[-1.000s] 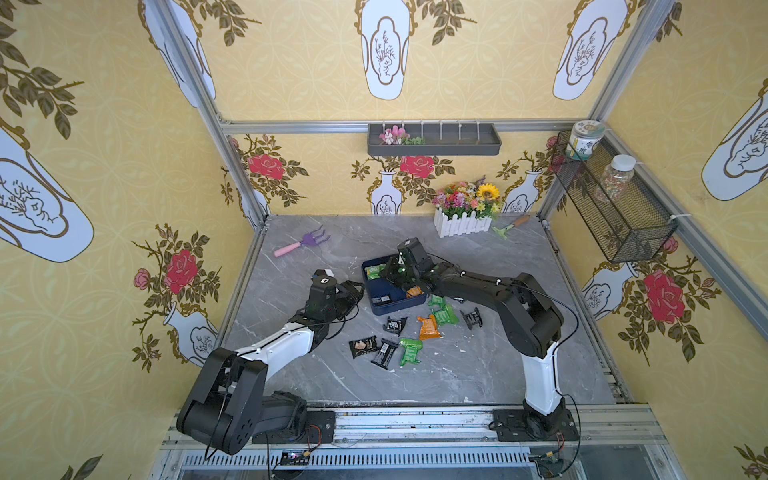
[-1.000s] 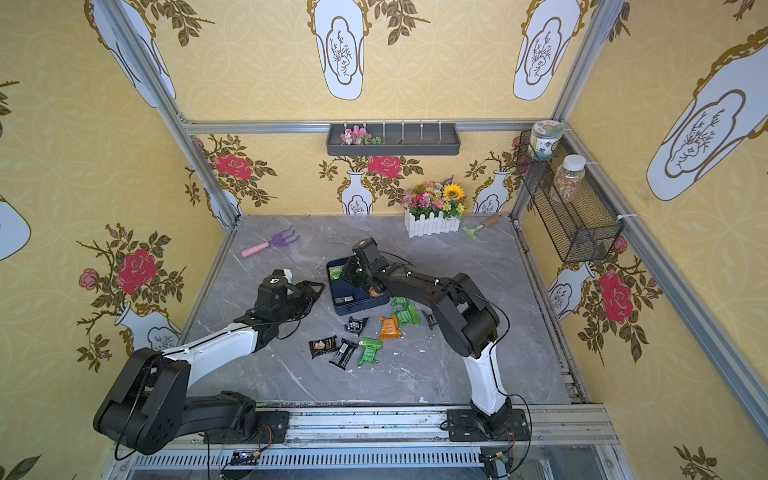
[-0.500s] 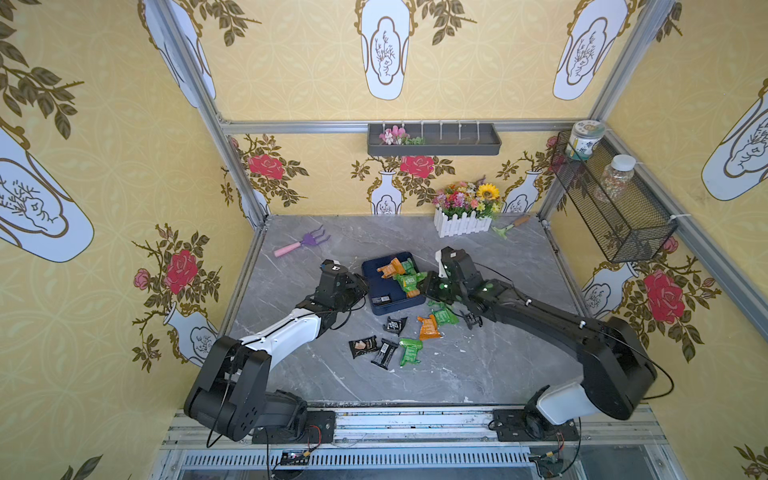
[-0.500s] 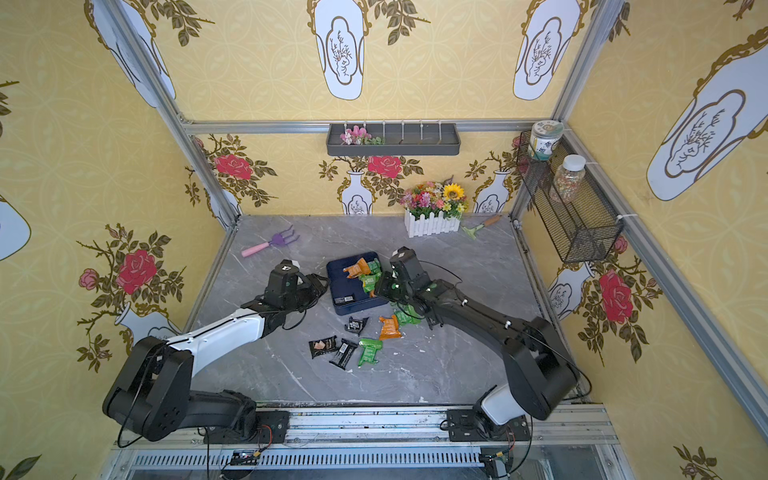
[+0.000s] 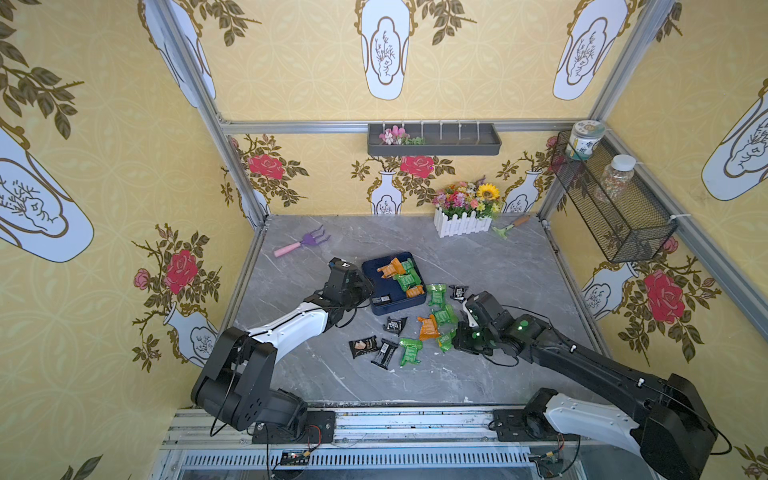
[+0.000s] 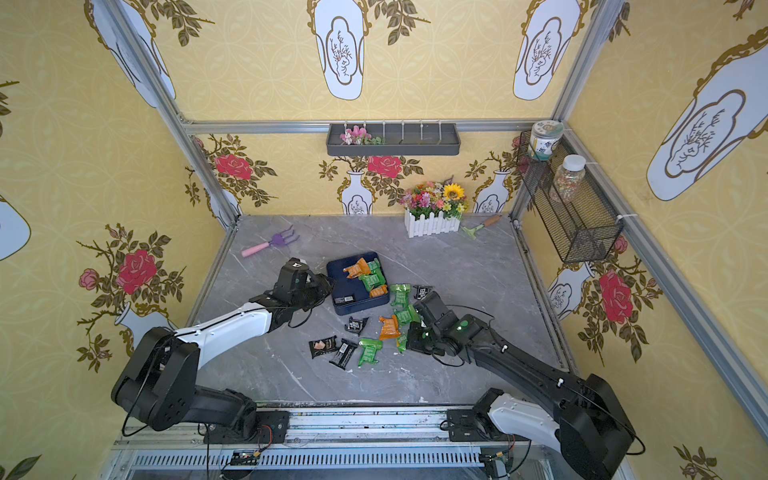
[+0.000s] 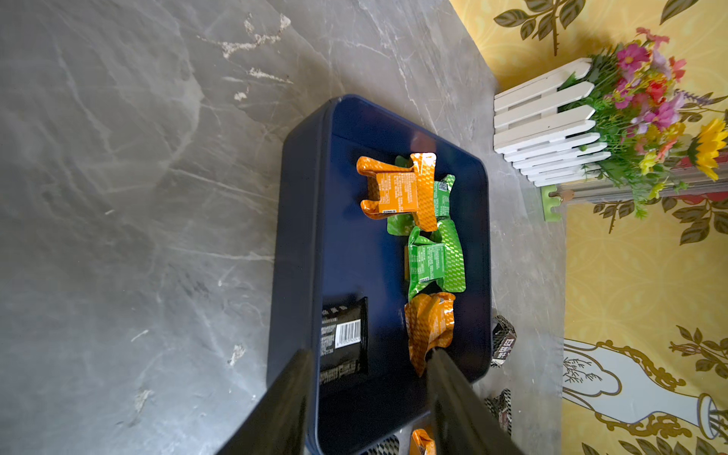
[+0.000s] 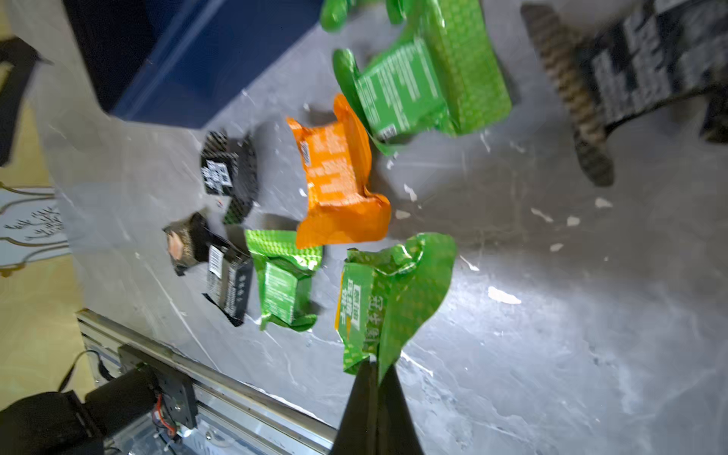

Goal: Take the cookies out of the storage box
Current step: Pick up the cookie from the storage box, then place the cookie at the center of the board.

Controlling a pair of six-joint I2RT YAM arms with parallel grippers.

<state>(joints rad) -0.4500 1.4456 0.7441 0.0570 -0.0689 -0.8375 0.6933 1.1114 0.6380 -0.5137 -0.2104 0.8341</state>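
The dark navy storage box (image 5: 376, 278) (image 6: 343, 282) sits mid-table. It holds two orange cookies (image 7: 398, 193), green ones (image 7: 433, 264) and a black one (image 7: 344, 338). Several more cookies (image 5: 428, 328) lie scattered on the table in front of and right of the box. My left gripper (image 7: 370, 352) (image 5: 365, 291) is open over the box's near-left corner, with the black packet below its fingers and untouched. My right gripper (image 8: 374, 362) (image 5: 455, 338) is shut on a green cookie packet (image 8: 390, 291), just above the table beside the scattered ones.
A pink and purple toy rake (image 5: 301, 244) lies at the back left. A white fence planter with flowers (image 5: 463, 220) and a green trowel (image 5: 509, 226) stand at the back. A wire basket (image 5: 611, 203) with jars hangs on the right wall. A grey tray (image 5: 434, 139) is on the back wall.
My right gripper left the box with a green packet and drew back to the front right, over the scattered packets. My left gripper stayed near the box's near-left corner.
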